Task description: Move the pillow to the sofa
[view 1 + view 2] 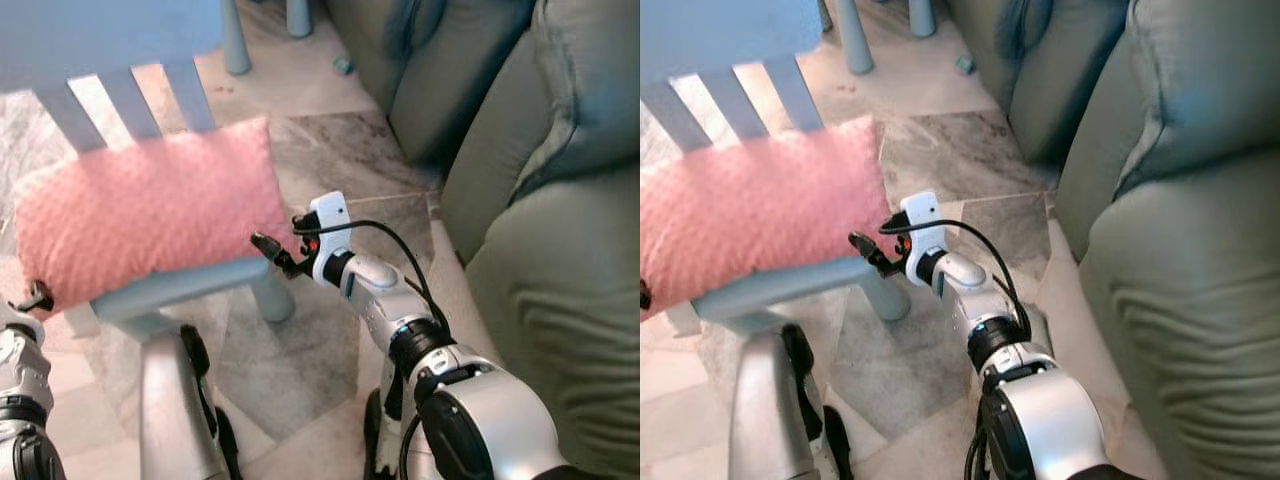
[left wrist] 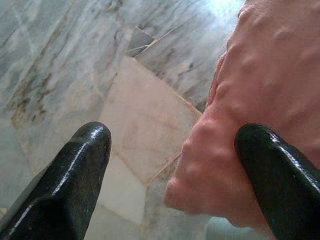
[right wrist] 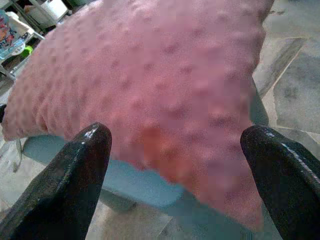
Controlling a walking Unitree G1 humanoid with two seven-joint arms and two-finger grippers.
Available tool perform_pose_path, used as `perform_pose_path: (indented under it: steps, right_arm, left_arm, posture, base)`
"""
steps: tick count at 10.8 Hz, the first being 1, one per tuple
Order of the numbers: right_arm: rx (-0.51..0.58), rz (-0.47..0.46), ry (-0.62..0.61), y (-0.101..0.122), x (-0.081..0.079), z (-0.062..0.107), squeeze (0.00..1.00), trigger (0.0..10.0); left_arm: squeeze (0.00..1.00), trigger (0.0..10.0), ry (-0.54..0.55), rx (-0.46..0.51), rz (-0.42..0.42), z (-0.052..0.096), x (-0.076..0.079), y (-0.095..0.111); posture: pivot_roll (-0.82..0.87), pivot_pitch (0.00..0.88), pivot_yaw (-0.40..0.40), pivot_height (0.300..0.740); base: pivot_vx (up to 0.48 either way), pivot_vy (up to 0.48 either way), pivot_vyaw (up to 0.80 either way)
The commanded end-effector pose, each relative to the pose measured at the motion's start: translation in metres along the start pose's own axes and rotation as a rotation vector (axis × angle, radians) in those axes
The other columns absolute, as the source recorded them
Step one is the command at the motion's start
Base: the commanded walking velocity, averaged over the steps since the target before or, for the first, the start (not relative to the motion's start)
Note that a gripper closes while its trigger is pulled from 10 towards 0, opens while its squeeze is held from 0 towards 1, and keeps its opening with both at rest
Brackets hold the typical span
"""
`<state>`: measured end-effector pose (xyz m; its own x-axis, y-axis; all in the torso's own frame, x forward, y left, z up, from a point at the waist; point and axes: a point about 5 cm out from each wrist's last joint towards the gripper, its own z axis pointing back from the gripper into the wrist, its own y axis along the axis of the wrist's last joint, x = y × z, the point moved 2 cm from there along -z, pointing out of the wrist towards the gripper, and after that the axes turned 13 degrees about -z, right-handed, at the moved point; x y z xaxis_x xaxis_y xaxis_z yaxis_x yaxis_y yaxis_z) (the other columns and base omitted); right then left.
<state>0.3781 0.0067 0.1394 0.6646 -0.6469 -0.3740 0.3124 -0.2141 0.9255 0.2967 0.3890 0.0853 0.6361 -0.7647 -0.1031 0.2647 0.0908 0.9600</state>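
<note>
A pink dotted pillow (image 1: 150, 210) lies on the seat of a light blue chair (image 1: 190, 285). My right gripper (image 1: 272, 252) hovers at the pillow's lower right corner, open, with the pillow (image 3: 165, 90) straight ahead between its fingers (image 3: 85, 165). At the pillow's left end, my left gripper (image 1: 35, 297) is open too. The pillow's corner (image 2: 260, 100) rests against one of its fingers (image 2: 280, 175), and the other finger hangs over the floor. The grey-green sofa (image 1: 540, 200) stands on the right.
The chair's slatted back (image 1: 130, 100) rises behind the pillow. More light blue furniture legs (image 1: 235, 40) stand farther back. A small teal object (image 1: 343, 65) lies on the marble floor (image 1: 330, 150) by the sofa. A gap of floor separates chair and sofa.
</note>
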Motion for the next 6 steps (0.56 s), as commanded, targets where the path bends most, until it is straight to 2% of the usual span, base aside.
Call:
perform_pose_path:
  steps: [1, 2, 4, 6]
  right_arm:
    - [-0.011, -0.003, 0.019, -0.005, -0.005, -0.002, 0.0, 10.0]
    - [-0.014, 0.001, 0.023, -0.005, -0.006, -0.002, 0.0, 10.0]
    - [-0.003, 0.017, 0.034, -0.004, -0.011, -0.005, 0.0, 10.0]
    - [0.032, 0.022, 0.026, 0.008, -0.016, -0.011, 0.0, 10.0]
  left_arm:
    - [0.0, 10.0, 0.023, -0.03, -0.029, 0.001, -0.01, -0.008]
    - [0.0, 10.0, -0.017, -0.028, -0.057, 0.002, -0.003, -0.009]
    - [0.0, 10.0, -0.035, -0.056, -0.05, 0.004, 0.0, -0.02]
    - [0.0, 10.0, -0.036, -0.038, -0.023, 0.001, 0.003, -0.011]
  posture:
    - [-0.06, 0.381, -0.004, 0.43]
    - [-0.06, 0.38, -0.003, 0.43]
    - [-0.06, 0.385, -0.004, 0.43]
    - [-0.06, 0.388, -0.004, 0.43]
  base:
    - [0.0, 0.0, 0.0]
    - [0.0, 0.0, 0.0]
    - [0.0, 0.0, 0.0]
    - [0.0, 0.0, 0.0]
